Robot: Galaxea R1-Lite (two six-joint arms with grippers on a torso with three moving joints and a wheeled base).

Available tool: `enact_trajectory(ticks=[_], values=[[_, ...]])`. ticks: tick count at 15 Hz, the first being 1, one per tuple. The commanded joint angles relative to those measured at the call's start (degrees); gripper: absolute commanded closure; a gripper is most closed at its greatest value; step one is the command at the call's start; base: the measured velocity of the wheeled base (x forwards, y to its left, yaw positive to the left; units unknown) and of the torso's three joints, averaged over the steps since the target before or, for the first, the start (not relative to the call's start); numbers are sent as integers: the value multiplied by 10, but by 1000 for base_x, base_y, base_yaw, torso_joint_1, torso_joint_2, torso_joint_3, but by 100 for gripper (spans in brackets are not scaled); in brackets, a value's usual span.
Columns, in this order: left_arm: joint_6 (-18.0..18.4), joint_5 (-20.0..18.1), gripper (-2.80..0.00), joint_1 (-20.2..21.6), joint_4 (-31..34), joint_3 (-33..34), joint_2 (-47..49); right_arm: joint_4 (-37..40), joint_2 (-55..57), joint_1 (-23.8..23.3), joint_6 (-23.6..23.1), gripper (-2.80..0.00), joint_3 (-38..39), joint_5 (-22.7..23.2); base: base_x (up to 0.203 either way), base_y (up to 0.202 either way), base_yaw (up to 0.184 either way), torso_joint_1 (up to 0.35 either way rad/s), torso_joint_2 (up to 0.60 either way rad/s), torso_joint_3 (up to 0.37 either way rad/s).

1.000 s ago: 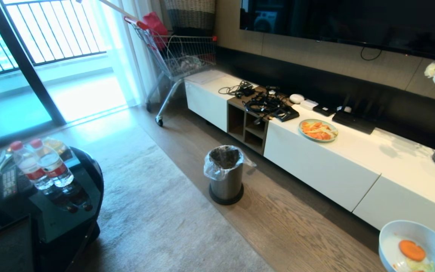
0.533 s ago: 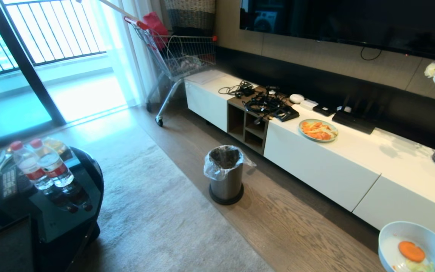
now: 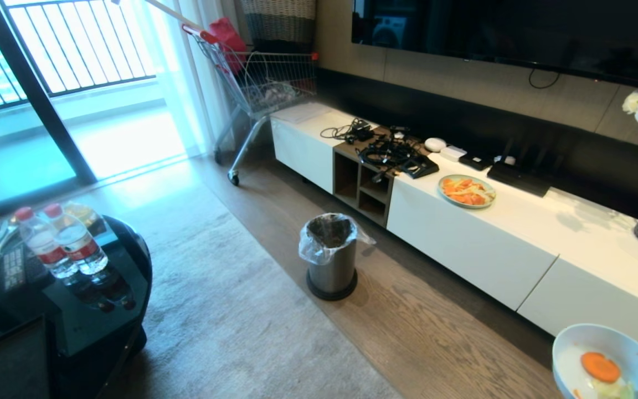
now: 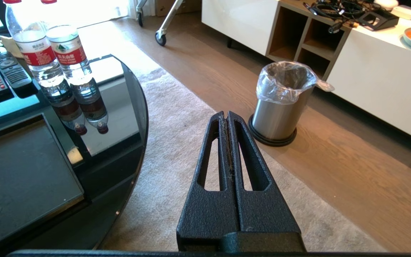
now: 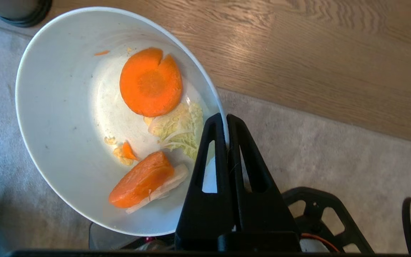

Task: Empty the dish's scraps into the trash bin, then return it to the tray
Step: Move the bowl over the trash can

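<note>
While the right claw (image 5: pixel 227 142) stays pinched shut on the rim of the dish (image 5: pixel 66 125), one finger inside the wall and one outside, the dish hangs at 5 o'clock in the head view, low at the frame corner. Against the two earlier head frames it sits a shade further toward 9 o'clock, nothing more; the room around it is unshifted. Judgement: carry phase, barely advancing, no tipping begun.

Scraps (image 5: pixel 151 82) remain in the dish: a round carrot slice, a pale leaf bit, a second carrot wedge near the claw, small crumbs. The dish leans slightly, contents settled toward the claw side; nothing has spilled.

Trash bin (image 3: pixel 330 256) stands on the wood floor at about 10 o'clock from the dish, well apart, liner bag flared over its mouth. White cabinet (image 3: pixel 518 244) edge runs close at 12 o'clock of the dish; open floor and carpet lie between dish and bin, so the path looks free. The bin mouth is narrow and the liner sags inward, so the pour needs centring.

Left claw (image 4: pixel 227 121) is parked, fingers pressed together and empty, over the carpet beside the table (image 4: pixel 134 107). The tray (image 4: pixel 20 167) lies on that table, bare.
</note>
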Motion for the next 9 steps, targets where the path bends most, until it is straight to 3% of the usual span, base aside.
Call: enact_trajectory(ticks=[1,9], values=[[-1,0,0,0,0,0,0,-4,-3,0,0,0,13,-2,0,0,0,0,0,0],[0,0,0,0,0,0,0,-2,-33,0,-9,0,10,-3,0,0,0,0,0,0]])
